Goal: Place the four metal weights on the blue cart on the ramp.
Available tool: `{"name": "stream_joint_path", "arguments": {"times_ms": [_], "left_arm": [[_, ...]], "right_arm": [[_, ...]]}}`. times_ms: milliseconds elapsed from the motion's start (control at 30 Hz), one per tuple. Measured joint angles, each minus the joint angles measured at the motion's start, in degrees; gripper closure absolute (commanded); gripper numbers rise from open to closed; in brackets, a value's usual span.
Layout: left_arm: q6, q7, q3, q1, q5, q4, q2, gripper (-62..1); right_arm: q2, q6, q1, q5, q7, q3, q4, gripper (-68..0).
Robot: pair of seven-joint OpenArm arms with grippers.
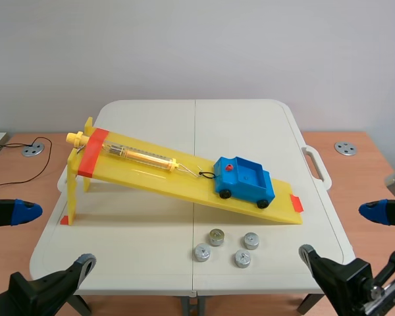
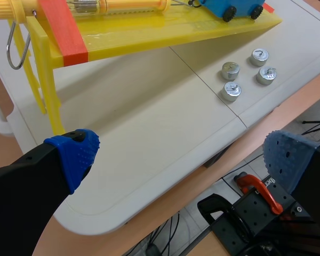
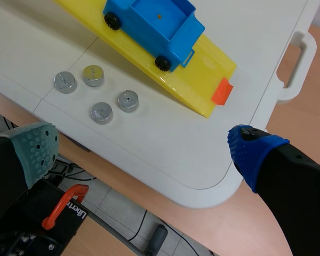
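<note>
The blue cart point(image 1: 245, 181) stands low on the yellow ramp point(image 1: 151, 176), its open bed empty, tied by a cord to a spring scale point(image 1: 141, 157). Several round metal weights lie on the white table just below the ramp's foot, one of them brass-topped point(image 1: 216, 237), another silver point(image 1: 243, 259). My left gripper point(image 2: 181, 160) is open over the table's near left edge, well short of the weights point(image 2: 231, 91). My right gripper point(image 3: 144, 144) is open over the near right edge, with the weights point(image 3: 101, 112) and cart point(image 3: 152, 24) ahead of it. Neither holds anything.
The white folding table point(image 1: 151, 224) rests on a wooden desk, with a carrying handle point(image 1: 314, 164) at its right edge. Two metal discs point(image 1: 33, 149) point(image 1: 345, 148) lie on the desk. Black clamps with orange levers point(image 3: 64, 208) sit below the front edge.
</note>
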Motion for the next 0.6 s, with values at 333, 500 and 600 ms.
{"name": "stream_joint_path", "arguments": {"times_ms": [333,500,600], "left_arm": [[0.0,0.0,0.0,0.0,0.0,0.0,0.0,-62.3],[0.0,0.0,0.0,0.0,0.0,0.0,0.0,-62.3],[0.0,0.0,0.0,0.0,0.0,0.0,0.0,-62.3]], "right_arm": [[0.0,0.0,0.0,0.0,0.0,0.0,0.0,-66.1],[0.0,0.0,0.0,-0.7,0.0,0.0,0.0,-66.1],[0.0,0.0,0.0,-1.1,-0.2,0.0,0.0,-66.1]]}}
